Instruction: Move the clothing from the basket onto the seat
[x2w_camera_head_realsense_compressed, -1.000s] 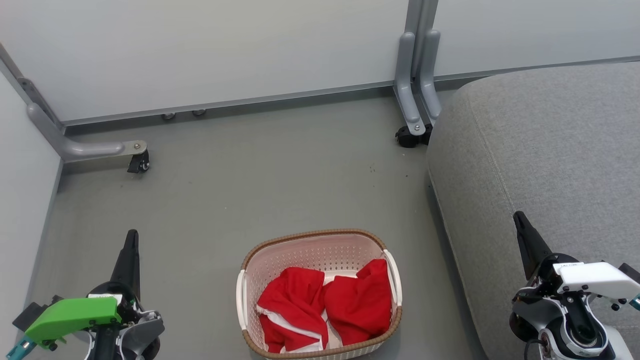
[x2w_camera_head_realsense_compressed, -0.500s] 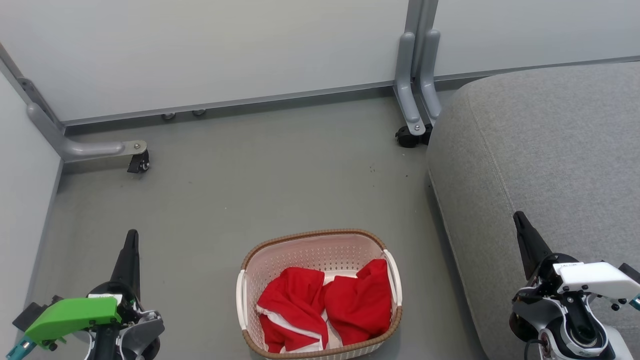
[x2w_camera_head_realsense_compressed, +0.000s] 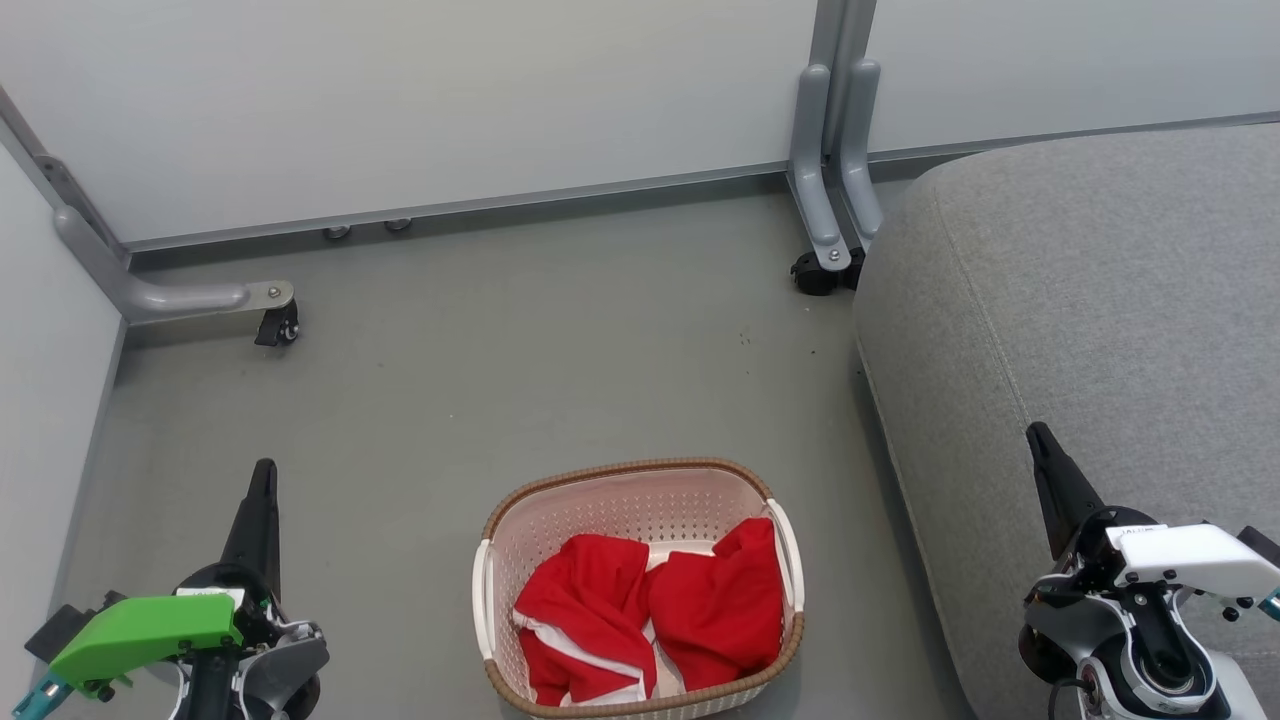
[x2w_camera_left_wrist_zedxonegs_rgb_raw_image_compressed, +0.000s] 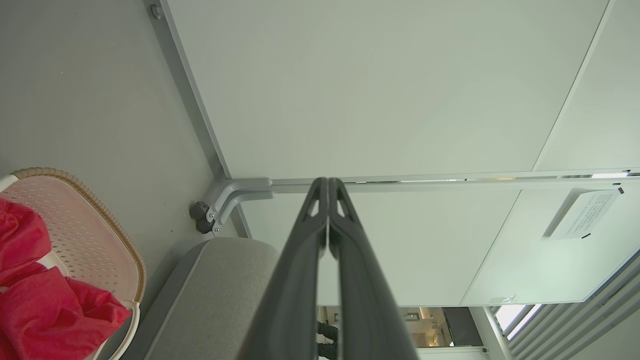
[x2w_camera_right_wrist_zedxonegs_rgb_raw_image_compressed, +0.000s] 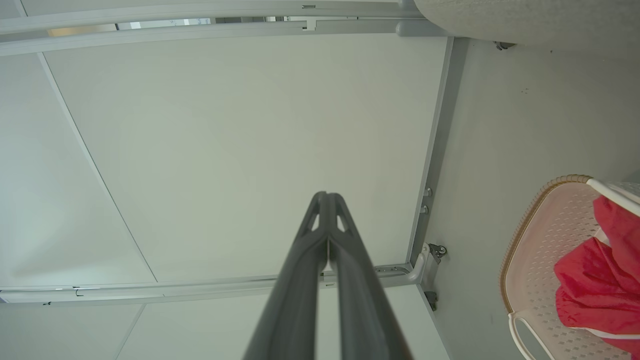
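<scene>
Lying side by side in basket (x2w_camera_head_realsense_compressed: 630, 466), clothing (x2w_camera_head_realsense_compressed: 700, 610); basket long axis left-right; left hand (x2w_camera_head_realsense_compressed: 263, 478), right hand (x2w_camera_head_realsense_compressed: 1040, 440) pressed together.

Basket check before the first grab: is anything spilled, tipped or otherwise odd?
Nothing stands out. The basket sits upright on the floor beside the seat, with both pieces of clothing crumpled inside and none spilled out.

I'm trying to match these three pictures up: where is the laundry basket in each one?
Head view: basket at bottom centre.
Left wrist view: basket at the lower left edge, cut off.
Right wrist view: basket at the lower right edge, cut off.
Shared landmark: the red clothing inside it.
</scene>
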